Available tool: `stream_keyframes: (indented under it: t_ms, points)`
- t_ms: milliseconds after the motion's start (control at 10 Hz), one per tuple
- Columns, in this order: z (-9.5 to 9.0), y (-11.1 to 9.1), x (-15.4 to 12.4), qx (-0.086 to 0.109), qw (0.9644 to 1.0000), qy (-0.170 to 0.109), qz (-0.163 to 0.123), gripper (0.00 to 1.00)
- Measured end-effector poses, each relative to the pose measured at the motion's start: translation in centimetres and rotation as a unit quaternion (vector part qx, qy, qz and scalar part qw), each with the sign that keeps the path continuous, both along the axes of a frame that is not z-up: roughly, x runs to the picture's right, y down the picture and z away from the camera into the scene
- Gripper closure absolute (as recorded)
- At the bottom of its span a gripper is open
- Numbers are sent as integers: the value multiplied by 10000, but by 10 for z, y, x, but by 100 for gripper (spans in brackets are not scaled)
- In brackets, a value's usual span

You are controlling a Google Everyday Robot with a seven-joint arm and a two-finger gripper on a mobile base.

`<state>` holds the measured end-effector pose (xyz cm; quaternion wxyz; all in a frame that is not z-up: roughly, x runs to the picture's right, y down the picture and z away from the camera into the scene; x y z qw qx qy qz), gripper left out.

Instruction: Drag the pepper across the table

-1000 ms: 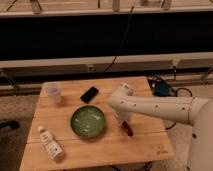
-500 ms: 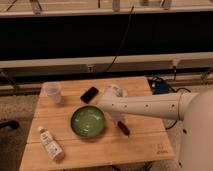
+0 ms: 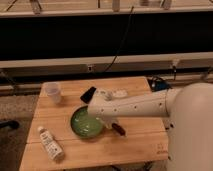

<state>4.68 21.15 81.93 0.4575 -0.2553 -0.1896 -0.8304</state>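
The pepper (image 3: 118, 129) is a small dark red tapered thing lying on the light wooden table (image 3: 135, 147), just right of the green bowl (image 3: 85, 123). My white arm reaches in from the right, low across the tabletop. Its end, with the gripper (image 3: 107, 120), hangs over the bowl's right rim, directly above and slightly left of the pepper. The arm's body hides most of the gripper. Whether the gripper touches the pepper does not show.
A clear plastic cup (image 3: 52, 91) stands at the back left. A flat black phone (image 3: 88, 94) and a white packet (image 3: 116, 93) lie at the back middle. A white bottle (image 3: 51, 144) lies on its side at the front left. A small dark logo (image 3: 161, 147) marks the front right corner.
My arm has swung leftward over the table, from above the pepper to the bowl's right rim. The pepper has shifted a little to the left, toward the bowl.
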Motion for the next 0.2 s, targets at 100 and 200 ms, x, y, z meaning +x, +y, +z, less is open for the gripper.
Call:
stream_keyframes:
  t_ms: [100,200]
  points:
    - [-1,0,4,23,10000,9,-8,100]
    - [-2,0,5,37,10000,-12,-87,100]
